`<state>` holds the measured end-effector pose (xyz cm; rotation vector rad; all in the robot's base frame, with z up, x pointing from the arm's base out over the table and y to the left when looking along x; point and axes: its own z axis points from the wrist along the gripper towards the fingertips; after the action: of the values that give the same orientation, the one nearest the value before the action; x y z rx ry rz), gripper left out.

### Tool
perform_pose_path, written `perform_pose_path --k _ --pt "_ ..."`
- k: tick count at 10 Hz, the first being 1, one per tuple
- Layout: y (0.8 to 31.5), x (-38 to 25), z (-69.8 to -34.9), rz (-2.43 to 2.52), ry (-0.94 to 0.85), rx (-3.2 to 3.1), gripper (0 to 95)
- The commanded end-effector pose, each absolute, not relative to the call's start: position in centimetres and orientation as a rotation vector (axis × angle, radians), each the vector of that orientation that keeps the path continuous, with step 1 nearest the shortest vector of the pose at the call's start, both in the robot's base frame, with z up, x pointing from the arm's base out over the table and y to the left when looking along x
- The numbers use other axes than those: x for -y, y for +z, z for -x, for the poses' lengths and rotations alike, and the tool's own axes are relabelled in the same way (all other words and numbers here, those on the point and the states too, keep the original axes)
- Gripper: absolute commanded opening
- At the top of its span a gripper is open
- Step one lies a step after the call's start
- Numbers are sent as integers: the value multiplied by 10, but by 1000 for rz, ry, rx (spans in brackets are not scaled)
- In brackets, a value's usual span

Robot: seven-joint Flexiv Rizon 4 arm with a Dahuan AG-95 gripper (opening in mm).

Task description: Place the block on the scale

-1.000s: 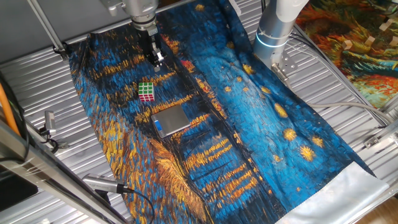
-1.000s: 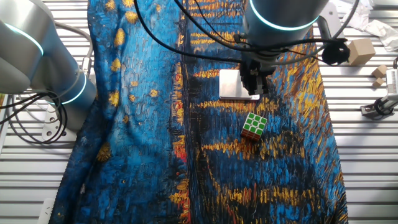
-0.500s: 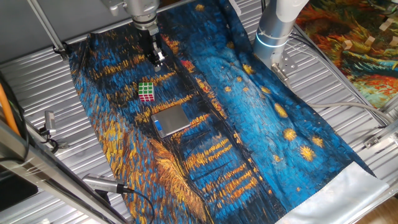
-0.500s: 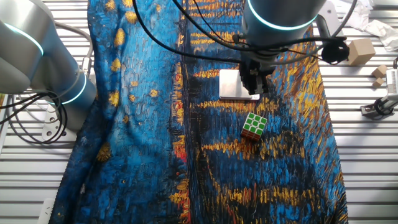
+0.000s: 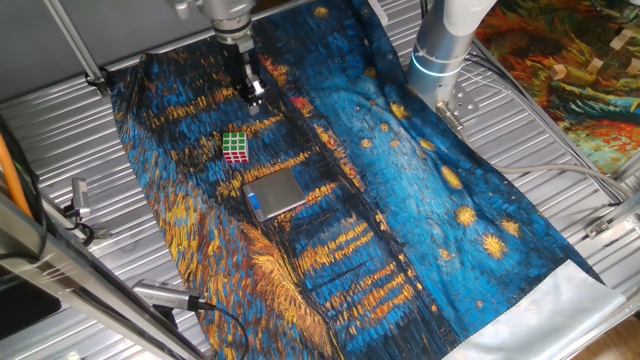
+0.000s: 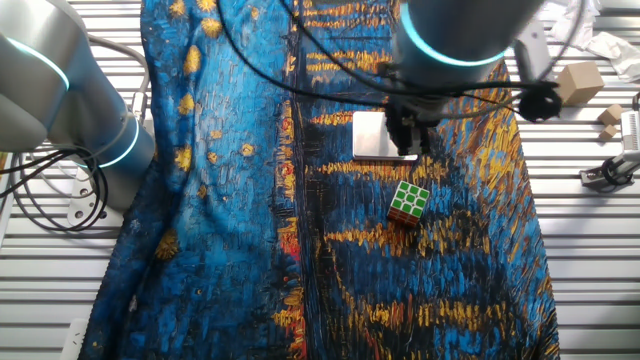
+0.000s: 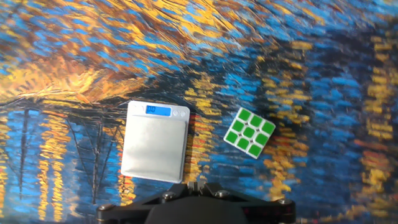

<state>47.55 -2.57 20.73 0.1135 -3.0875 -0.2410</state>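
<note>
The block [image 5: 235, 147] is a small cube with a green top face. It lies on the painted cloth, also in the other fixed view [image 6: 409, 201] and in the hand view [image 7: 249, 132]. The scale [image 5: 275, 193] lies flat next to it with nothing on its platform; it shows in the other fixed view [image 6: 378, 135] and the hand view [image 7: 155, 142], blue display at one end. My gripper [image 5: 250, 90] hangs above the cloth, apart from both things, fingers together and empty. It shows over the scale's edge in the other fixed view [image 6: 410, 140] and at the bottom of the hand view [image 7: 196, 185].
A blue and orange painted cloth [image 5: 400, 190] covers the slatted metal table. A second arm's base [image 5: 440, 50] stands at the cloth's edge, also in the other fixed view [image 6: 70, 100]. Wooden blocks [image 6: 578, 82] and a clamp [image 6: 610, 165] lie off the cloth.
The arm's wrist has shifted slightly in the other fixed view. The block and the scale have not moved.
</note>
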Motion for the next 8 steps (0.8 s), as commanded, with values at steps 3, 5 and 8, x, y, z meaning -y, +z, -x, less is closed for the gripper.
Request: perform_pose_path --k 3,5,8 --pt "208 26 -474 81 -140 3017 0" --pt "206 33 -471 68 -142 3012 0" --pt "208 59 -457 -2 -147 3013 0"
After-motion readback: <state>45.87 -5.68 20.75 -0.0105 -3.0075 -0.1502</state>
